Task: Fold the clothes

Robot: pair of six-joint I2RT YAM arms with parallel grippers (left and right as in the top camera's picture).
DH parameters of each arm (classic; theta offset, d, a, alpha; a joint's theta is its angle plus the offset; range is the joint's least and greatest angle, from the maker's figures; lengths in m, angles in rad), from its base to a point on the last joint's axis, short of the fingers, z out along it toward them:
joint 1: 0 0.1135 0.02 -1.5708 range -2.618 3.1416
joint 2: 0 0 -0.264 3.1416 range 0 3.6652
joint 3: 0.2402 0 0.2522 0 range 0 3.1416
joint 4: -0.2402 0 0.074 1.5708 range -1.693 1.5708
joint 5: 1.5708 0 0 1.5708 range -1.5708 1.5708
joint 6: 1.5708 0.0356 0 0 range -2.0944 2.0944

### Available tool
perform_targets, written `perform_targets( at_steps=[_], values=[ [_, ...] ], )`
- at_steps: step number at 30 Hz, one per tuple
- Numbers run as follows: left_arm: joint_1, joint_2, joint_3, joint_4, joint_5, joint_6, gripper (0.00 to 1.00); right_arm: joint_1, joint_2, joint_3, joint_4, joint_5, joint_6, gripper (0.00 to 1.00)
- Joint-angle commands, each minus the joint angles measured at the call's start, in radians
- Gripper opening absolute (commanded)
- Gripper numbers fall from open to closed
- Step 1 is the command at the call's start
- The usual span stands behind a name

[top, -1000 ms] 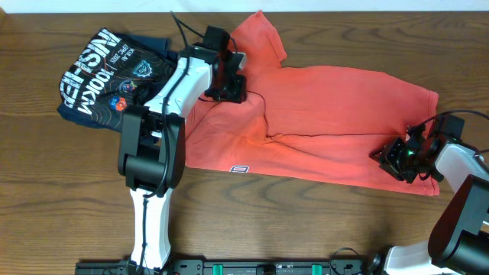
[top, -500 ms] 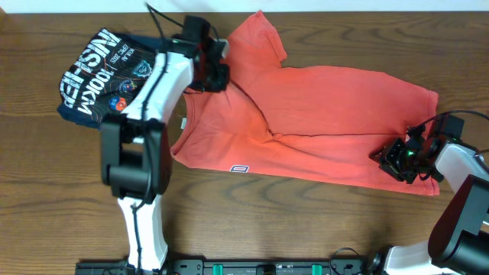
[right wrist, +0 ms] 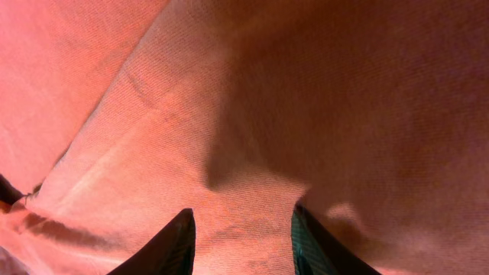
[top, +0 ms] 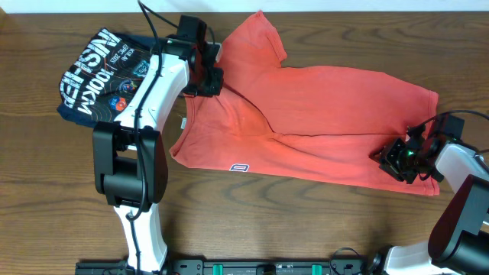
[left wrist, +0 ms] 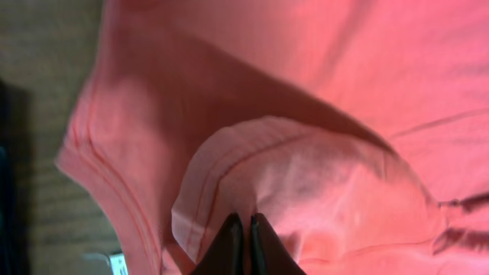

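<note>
orange t-shirt sprawls across the bench, barely started; left gripper at the collar end, jaws pinched together on a fold of cloth; right gripper at the far hem corner, jaws apart; looks like every proper fold is still to come.

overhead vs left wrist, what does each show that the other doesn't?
Overhead only: the full outline of the orange-red T-shirt, the navy folded shirt beside its collar end, and the right gripper at the hem end.
Left wrist only: close up, the left gripper shut on a raised fold with a stitched edge.
Both: the T-shirt and the left gripper.
</note>
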Motion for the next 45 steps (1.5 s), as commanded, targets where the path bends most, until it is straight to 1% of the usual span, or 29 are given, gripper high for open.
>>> perform_targets(
  at_steps=[1, 4, 7, 9, 11, 12, 14, 20, 22, 25, 27, 29, 31, 32, 33, 36, 40, 42, 43, 45],
  values=[
    [0.000, 0.003, -0.012, -0.073, 0.016, -0.001, 0.06, 0.009, -0.006, -0.002, 0.000, 0.037, 0.010, 0.40],
    [0.001, 0.003, -0.015, -0.166, 0.016, -0.001, 0.06, 0.009, -0.006, -0.002, -0.001, 0.037, 0.010, 0.40],
    [0.001, 0.003, -0.021, -0.227, 0.014, 0.000, 0.06, 0.009, -0.006, -0.002, 0.001, 0.037, 0.010, 0.40],
    [0.001, 0.003, -0.027, -0.237, -0.020, -0.008, 0.06, 0.009, -0.006, -0.002, 0.003, 0.038, 0.010, 0.40],
    [0.002, 0.003, -0.028, -0.238, -0.095, -0.051, 0.06, 0.009, -0.006, -0.002, 0.003, 0.037, 0.010, 0.40],
    [0.002, 0.003, -0.028, -0.223, -0.124, -0.058, 0.07, 0.009, -0.006, -0.002, 0.003, 0.037, 0.010, 0.40],
    [0.002, 0.003, -0.028, -0.175, -0.158, -0.057, 0.12, 0.009, -0.006, -0.002, 0.003, 0.037, 0.010, 0.40],
    [0.000, 0.003, -0.028, 0.028, -0.166, -0.033, 0.11, 0.009, -0.006, -0.002, 0.003, 0.037, 0.010, 0.40],
    [0.001, 0.003, -0.028, 0.062, -0.146, -0.013, 0.07, 0.009, -0.006, -0.002, 0.003, 0.038, 0.010, 0.40],
    [0.001, 0.003, -0.028, 0.093, -0.129, -0.001, 0.08, 0.009, -0.006, -0.002, 0.003, 0.038, 0.010, 0.40],
    [0.000, 0.003, -0.028, 0.094, -0.071, 0.004, 0.17, 0.009, -0.006, -0.002, 0.003, 0.038, 0.010, 0.40],
    [0.000, 0.005, -0.031, 0.091, 0.038, 0.034, 0.34, 0.009, -0.006, -0.002, 0.004, 0.038, 0.010, 0.40],
    [-0.004, 0.019, -0.034, 0.095, 0.098, 0.048, 0.46, 0.009, -0.006, -0.002, 0.006, 0.038, 0.010, 0.40],
    [-0.008, 0.028, -0.034, 0.096, 0.103, 0.049, 0.53, 0.009, -0.006, -0.002, 0.007, 0.037, 0.010, 0.40],
    [-0.013, 0.040, -0.034, 0.095, 0.103, 0.056, 0.56, 0.009, -0.006, -0.002, 0.008, 0.038, 0.010, 0.40],
    [-0.039, 0.098, -0.034, 0.095, 0.105, 0.064, 0.59, 0.009, -0.006, -0.002, 0.006, 0.038, 0.010, 0.40],
    [-0.072, 0.154, -0.034, 0.090, 0.107, 0.072, 0.59, 0.009, -0.006, -0.002, -0.001, 0.037, 0.010, 0.40],
    [-0.084, 0.158, -0.034, 0.074, 0.107, 0.071, 0.57, 0.009, -0.006, -0.002, -0.004, 0.037, 0.010, 0.40],
    [-0.089, 0.157, -0.034, 0.066, 0.107, 0.072, 0.52, 0.009, -0.006, -0.002, -0.004, 0.037, 0.010, 0.40],
    [-0.093, 0.147, -0.033, 0.047, 0.107, 0.075, 0.31, 0.009, -0.006, -0.002, -0.003, 0.038, 0.010, 0.40]
  ],
)
